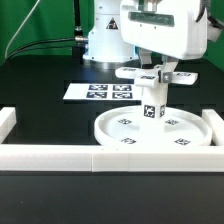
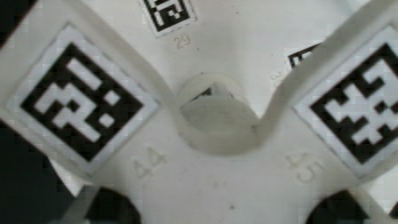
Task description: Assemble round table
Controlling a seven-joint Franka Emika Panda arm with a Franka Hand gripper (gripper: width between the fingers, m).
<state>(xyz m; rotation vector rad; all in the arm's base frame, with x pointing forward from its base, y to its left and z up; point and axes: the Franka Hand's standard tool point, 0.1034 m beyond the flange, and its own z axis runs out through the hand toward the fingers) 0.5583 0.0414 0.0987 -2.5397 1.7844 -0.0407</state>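
The large round rimmed disc point(image 1: 150, 152) lies flat on the black table. The short thick cylinder point(image 1: 153, 106) stands upright at its middle. The cross-shaped four-armed piece point(image 1: 134, 73) sits level on top of the cylinder. My gripper point(image 1: 153, 68) comes straight down onto the cross piece and is shut on it. In the wrist view the cross piece point(image 2: 214, 60) fills most of the picture, with tagged arms and a rounded notch between two of them. My gripper point(image 2: 217, 205) closes on its body, and the fingertips are mostly hidden. The disc and part of the cylinder show past the arms in that view.
The marker board point(image 1: 100, 92) lies flat behind the disc, toward the exterior view's left. A long white border block point(image 1: 100, 157) runs along the front, another point(image 1: 8, 120) at the exterior view's left. The robot base point(image 1: 105, 40) stands behind.
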